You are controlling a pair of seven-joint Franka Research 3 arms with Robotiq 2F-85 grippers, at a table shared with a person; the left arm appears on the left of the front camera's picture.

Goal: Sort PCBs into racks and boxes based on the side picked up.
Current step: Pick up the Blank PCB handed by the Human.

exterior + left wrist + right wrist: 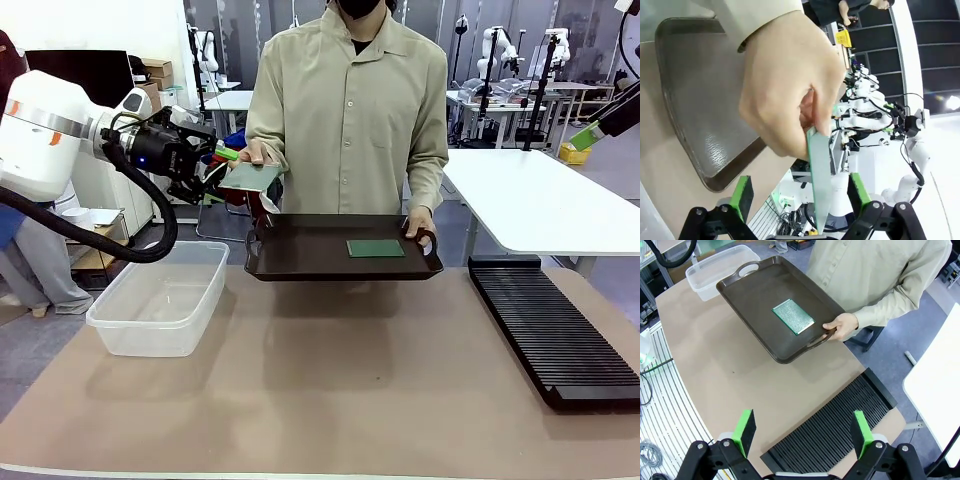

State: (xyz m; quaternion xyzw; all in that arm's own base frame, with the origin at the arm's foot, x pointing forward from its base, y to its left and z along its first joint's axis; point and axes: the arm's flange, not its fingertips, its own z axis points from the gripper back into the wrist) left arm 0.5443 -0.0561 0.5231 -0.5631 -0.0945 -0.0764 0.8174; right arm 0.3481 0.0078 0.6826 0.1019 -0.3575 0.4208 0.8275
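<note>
A person's hand holds one green PCB (250, 176) out over the left end of a dark brown tray (300, 262). My left gripper (218, 160) is open at that board's left edge. In the left wrist view the PCB (819, 175) stands edge-on between my green fingers (742, 196), nearer the right one, with the hand (785, 85) still pinching it. A second PCB (376, 247) lies flat on the tray (752, 287), also seen as the PCB (793, 316) from above. My right gripper (804, 432) hangs open and empty, high over the black rack (837, 432).
The clear tub (160, 295) stands empty at the table's left. The black rack (555, 335) lies along the right edge. The person's other hand (420, 222) grips the tray's right handle. My right gripper (600, 125) shows at the upper right.
</note>
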